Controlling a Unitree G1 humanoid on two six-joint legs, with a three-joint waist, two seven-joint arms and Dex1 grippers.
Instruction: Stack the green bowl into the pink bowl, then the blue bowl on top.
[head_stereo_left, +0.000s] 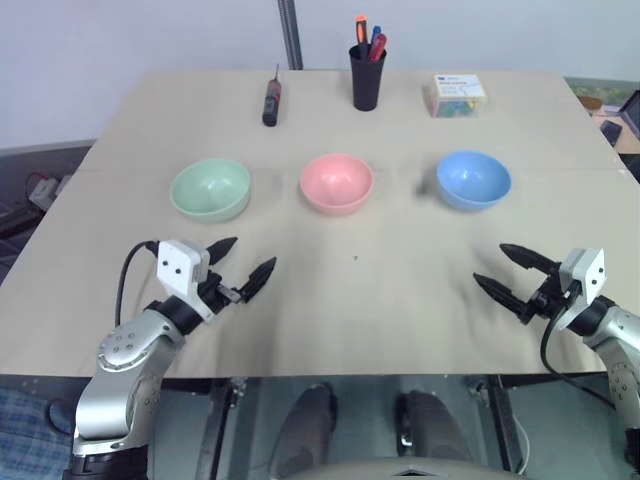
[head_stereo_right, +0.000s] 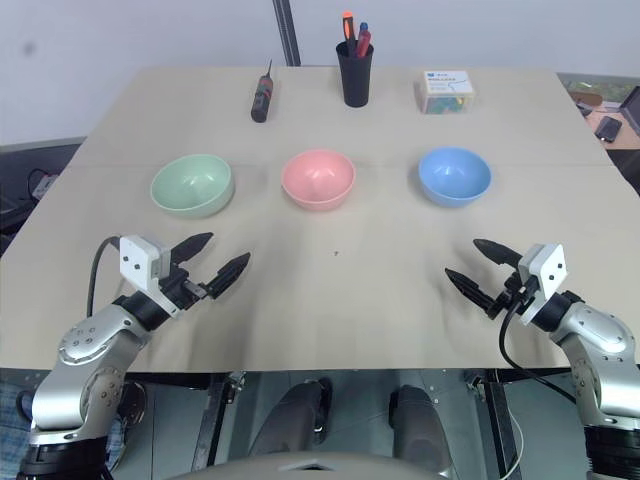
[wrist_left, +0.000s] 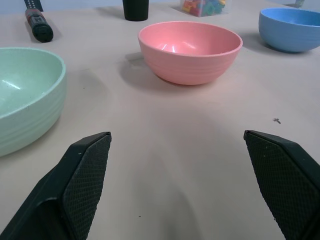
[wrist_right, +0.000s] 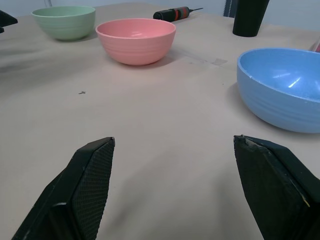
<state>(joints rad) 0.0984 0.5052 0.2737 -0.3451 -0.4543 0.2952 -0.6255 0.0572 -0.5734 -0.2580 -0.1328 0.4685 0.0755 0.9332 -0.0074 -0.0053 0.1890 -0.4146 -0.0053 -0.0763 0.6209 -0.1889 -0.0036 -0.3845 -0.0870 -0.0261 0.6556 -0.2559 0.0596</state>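
Both your jaws stand wide and empty: left gripper (head_stereo_left: 242, 267) sits near the green bowl (head_stereo_left: 210, 189), right gripper (head_stereo_left: 508, 272) near the blue bowl (head_stereo_left: 473, 180), with the pink bowl (head_stereo_left: 337, 183) between them. Pinch a smooth rim off-centre and the light bowl may tip or skid away.

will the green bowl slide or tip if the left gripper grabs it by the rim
The green bowl looks like smooth, rigid plastic, so probably light and apt to slide on the bare table. Its rounded sides narrow toward the base, so a one-sided rim pinch may tilt it.
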